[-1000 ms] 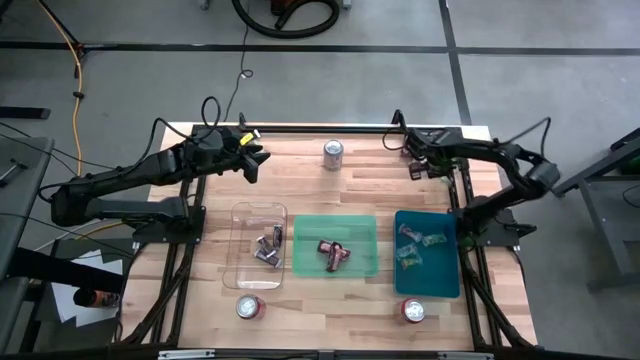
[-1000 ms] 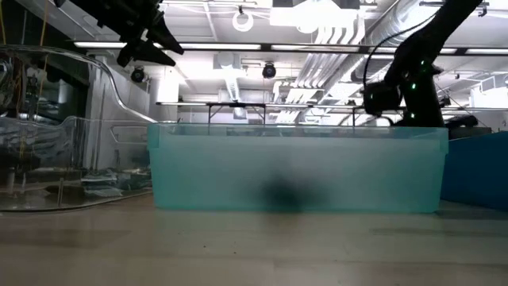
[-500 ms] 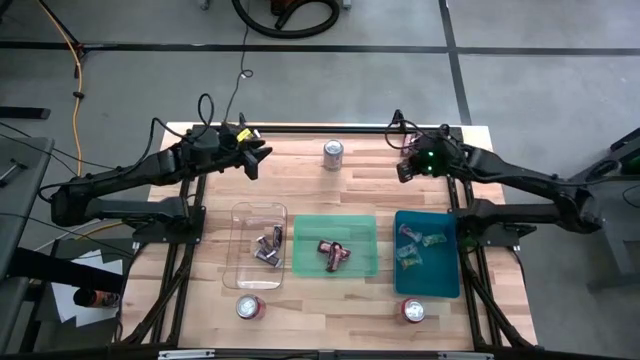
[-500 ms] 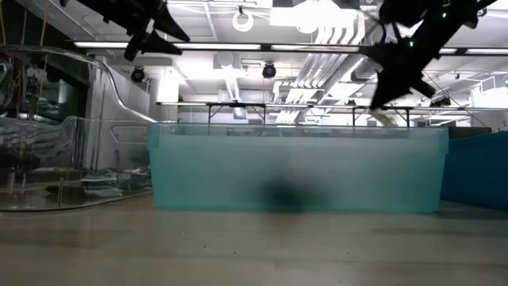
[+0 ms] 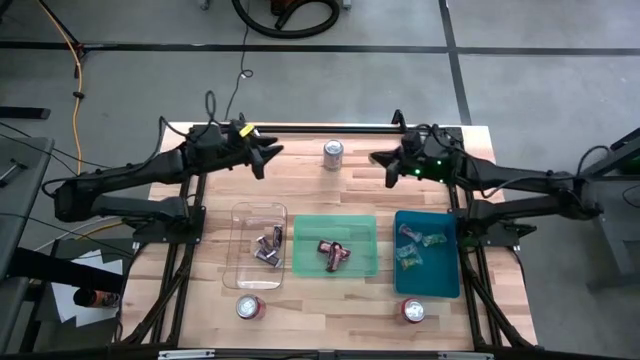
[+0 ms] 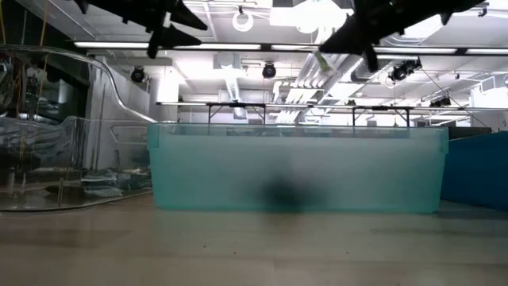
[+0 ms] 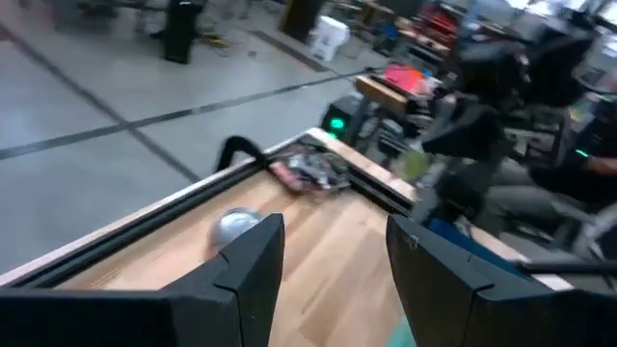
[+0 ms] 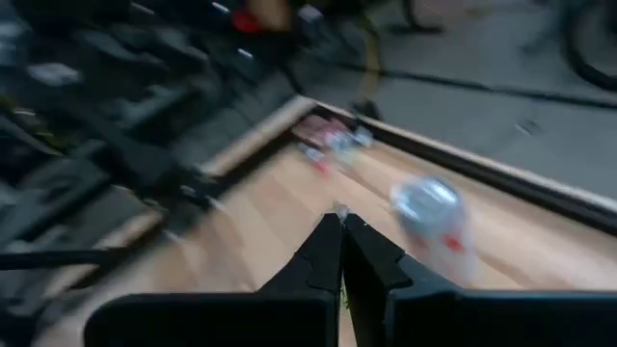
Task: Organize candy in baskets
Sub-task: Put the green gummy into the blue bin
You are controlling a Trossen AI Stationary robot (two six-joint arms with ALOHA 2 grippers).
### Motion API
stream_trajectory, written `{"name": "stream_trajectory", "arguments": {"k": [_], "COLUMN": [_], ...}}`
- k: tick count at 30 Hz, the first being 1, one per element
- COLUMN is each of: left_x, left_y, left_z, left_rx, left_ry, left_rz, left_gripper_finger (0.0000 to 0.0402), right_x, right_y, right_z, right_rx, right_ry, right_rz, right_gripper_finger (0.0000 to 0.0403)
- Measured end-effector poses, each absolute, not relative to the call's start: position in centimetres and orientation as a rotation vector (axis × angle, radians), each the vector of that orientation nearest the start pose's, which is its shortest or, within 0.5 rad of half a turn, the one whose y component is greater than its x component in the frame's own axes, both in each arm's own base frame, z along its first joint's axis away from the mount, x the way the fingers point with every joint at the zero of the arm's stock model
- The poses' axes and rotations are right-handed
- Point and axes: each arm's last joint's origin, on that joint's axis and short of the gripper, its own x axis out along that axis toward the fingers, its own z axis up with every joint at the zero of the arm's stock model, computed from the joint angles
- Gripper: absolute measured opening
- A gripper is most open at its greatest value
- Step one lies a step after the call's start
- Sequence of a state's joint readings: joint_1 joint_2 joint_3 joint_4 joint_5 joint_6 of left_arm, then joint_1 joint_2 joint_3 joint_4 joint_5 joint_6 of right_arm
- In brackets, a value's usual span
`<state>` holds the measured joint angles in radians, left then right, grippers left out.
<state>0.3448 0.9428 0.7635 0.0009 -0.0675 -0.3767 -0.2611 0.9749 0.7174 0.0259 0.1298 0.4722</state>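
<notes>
both arms hang above the bench's (image 5: 300, 180) far edge: left hand (image 5: 268, 158) gaping and empty, right hand (image 5: 380, 160) pinched on a pale green candy (image 6: 323, 60); other candy lies in the baskets (image 5: 335, 245) nearer.

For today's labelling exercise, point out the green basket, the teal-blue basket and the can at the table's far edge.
green basket (image 5: 360, 228): high view, bare floor near its right corner.
teal-blue basket (image 5: 440, 280): high view, bare floor near its front.
can (image 5: 333, 153): high view, its silver top.
</notes>
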Motion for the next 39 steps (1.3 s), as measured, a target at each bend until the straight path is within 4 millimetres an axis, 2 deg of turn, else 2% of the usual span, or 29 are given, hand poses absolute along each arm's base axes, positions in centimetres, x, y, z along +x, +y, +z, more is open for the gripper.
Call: {"name": "stream_trajectory", "arguments": {"k": [5, 11, 15, 18, 23, 29, 35, 39], "left_x": [22.6, 25.2, 26.1, 25.9, 23.4, 20.6, 19.7, 19.7], "left_y": [6.9, 6.4, 6.4, 6.5, 7.4, 9.1, 10.5, 10.7], "left_z": [30.6, 30.9, 31.3, 31.4, 32.1, 32.5, 32.7, 32.6], "left_rx": [-0.288, -0.169, -0.102, -0.064, -0.033, -0.066, -0.115, -0.123], "left_ry": [0.157, 0.206, 0.217, 0.259, 0.353, 0.407, 0.383, 0.385], "left_rz": [0.331, 0.265, 0.25, 0.258, 0.347, 0.466, 0.52, 0.53], "left_gripper_finger": [0.0184, 0.0218, 0.0236, 0.0238, 0.0239, 0.0239, 0.0239, 0.0239], "right_x": [23.7, 25.9, 26.6, 26.4, 24.4, 19.4, 14.7, 13.7], "right_y": [-5.3, -4.7, -4.2, -3.7, -2.0, 1.4, 4.0, 4.4], "right_z": [30.0, 29.5, 29.1, 28.6, 27.3, 25.6, 23.9, 23.1], "right_rx": [0.422, 0.424, 0.432, 0.476, 0.643, 0.935, 1.082, 1.089], "right_ry": [-0.002, -0.089, -0.087, 0.004, 0.316, 0.812, 1.241, 1.292], "right_rz": [-0.287, -0.201, -0.158, -0.108, -0.013, -0.026, -0.277, -0.531], "right_gripper_finger": [0.0, 0.0, 0.0, 0.0, 0.0, 0.0, 0.0, 0.0]}}
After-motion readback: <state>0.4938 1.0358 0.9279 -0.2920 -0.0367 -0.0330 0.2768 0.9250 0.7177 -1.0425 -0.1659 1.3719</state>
